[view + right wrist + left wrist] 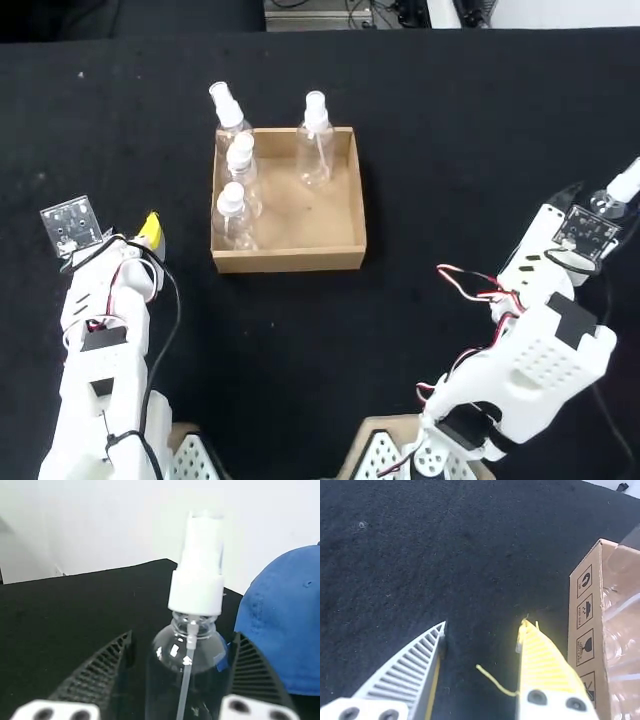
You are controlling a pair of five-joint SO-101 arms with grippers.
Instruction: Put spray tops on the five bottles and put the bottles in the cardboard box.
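I am taking the cardboard box [290, 258] on the black desk [450, 120] as my landmark. Inside it, along the wall on the left arm's side, the first bottle [232, 215] is sitting nearest the front wall and the second bottle [241, 165] just behind it. The third bottle [316, 145] is resting against the box's far wall. The fourth bottle [228, 112] is standing in the box's far corner on the left arm's side. All four are wearing white spray tops. The left gripper [484, 625] is hanging over bare desk just beside the box's front corner, its jaws apart and holding nothing. Well apart from the box on the other side, the right gripper [182, 636] is open around the fifth bottle [192, 675], already capped with its spray top [197, 580], and a blue cap [280, 620] is lying behind it.
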